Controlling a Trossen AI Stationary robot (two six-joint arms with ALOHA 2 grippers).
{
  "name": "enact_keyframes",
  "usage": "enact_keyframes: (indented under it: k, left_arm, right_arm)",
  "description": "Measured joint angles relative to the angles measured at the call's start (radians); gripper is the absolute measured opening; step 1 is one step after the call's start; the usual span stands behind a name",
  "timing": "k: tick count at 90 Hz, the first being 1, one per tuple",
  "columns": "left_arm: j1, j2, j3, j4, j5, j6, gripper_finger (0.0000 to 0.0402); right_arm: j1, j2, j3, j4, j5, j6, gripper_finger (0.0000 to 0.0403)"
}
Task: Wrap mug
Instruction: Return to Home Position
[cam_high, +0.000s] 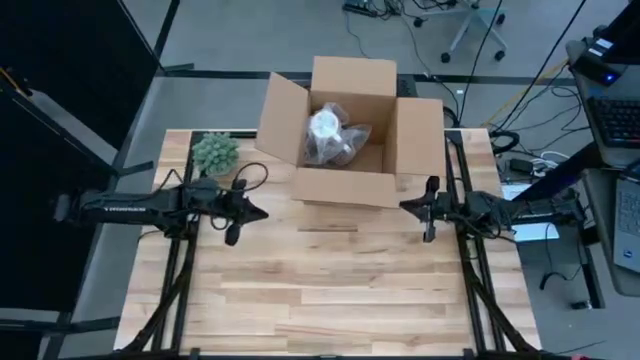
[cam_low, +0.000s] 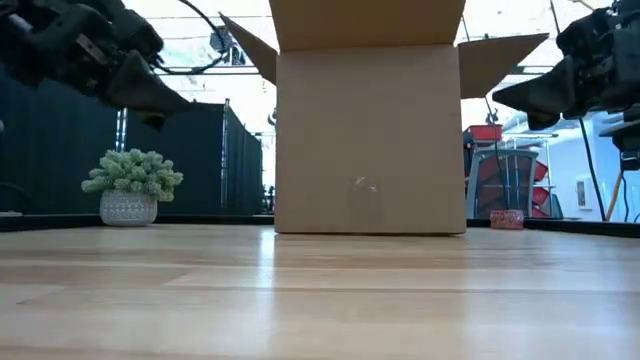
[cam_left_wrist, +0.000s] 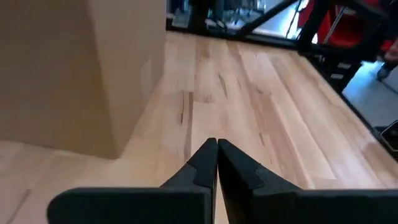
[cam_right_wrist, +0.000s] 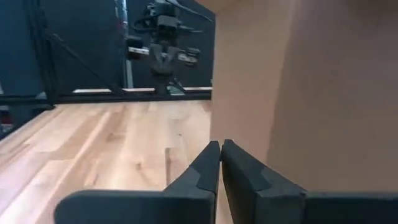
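1. Tabletop (cam_high: 330, 290) is lying bare across its whole near half, so open wood is showing in front of both arms. The cardboard box (cam_high: 340, 185) is sitting at the middle of the far edge with its flaps spread outward. A potted plant (cam_high: 215, 152) is standing near the far-left corner, just beside the left flap.
2. The left arm is reaching in level from the left edge. Its left gripper (cam_high: 260, 213) is hanging above the wood (the low view shows it up near the box's upper part), near the box's front-left corner but apart from it.
3. The right arm is mirroring that pose from the right edge. The right gripper (cam_high: 404, 206) is hanging raised, just beside the box's front-right corner and pointing toward the left arm.
4. Both grippers are clenched on nothing. In each wrist view the two dark fingers are pressing together tip to tip.
5. The wrapped mug (cam_high: 332, 138) is lying inside the box as a bubble-wrap bundle on the box floor. It is sitting between the two grippers but farther back, walled off by cardboard, and neither gripper is touching it.
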Motion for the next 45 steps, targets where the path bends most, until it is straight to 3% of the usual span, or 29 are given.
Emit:
enact_keyframes:
  k: [14,27,45]
  left_arm:
    - [0.001,-0.161,-0.049,-0.076,-0.015,-0.033,0.0]
    - [0.0,-0.294,-0.099,-0.092,-0.035,-0.066,0.0]
    - [-0.016,-0.432,-0.13,-0.169,-0.143,-0.096,0.0]
  right_arm:
    - [-0.02,-0.025,0.0,-0.017,-0.067,-0.007,0.0002]
    - [-0.023,-0.029,0.0,-0.02,-0.066,-0.009,0.0002]
    - [-0.023,-0.028,0.0,-0.021,-0.066,-0.001,0.0002]
